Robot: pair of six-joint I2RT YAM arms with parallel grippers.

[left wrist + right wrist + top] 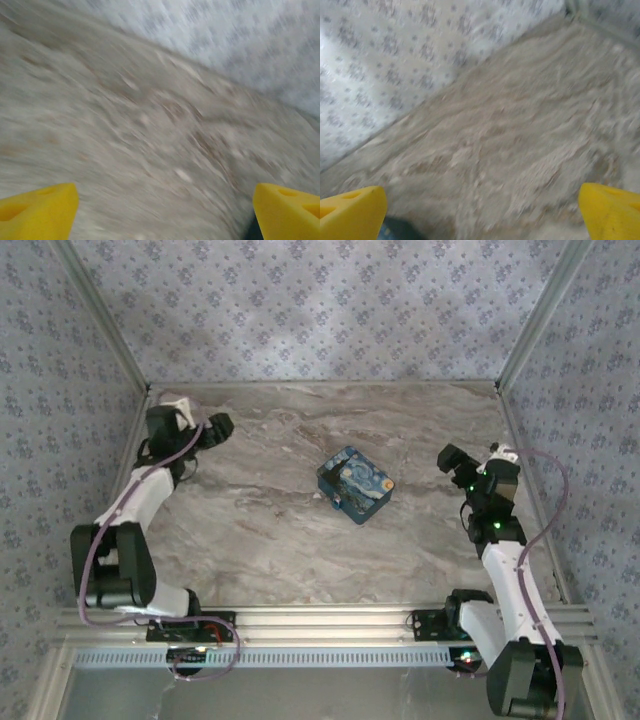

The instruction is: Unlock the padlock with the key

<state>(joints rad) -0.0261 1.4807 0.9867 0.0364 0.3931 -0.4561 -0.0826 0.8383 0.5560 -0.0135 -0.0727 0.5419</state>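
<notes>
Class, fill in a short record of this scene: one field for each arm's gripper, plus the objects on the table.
table: marble-patterned top
left gripper: open, near the far-left corner
right gripper: open, over the right side
box: blue-and-yellow swirl print, mid-table
padlock: likely the tiny dark-blue piece at the box's near-left edge

Both arms bent outward, left gripper (215,428) spread wide, right gripper (455,462) spread wide
</notes>
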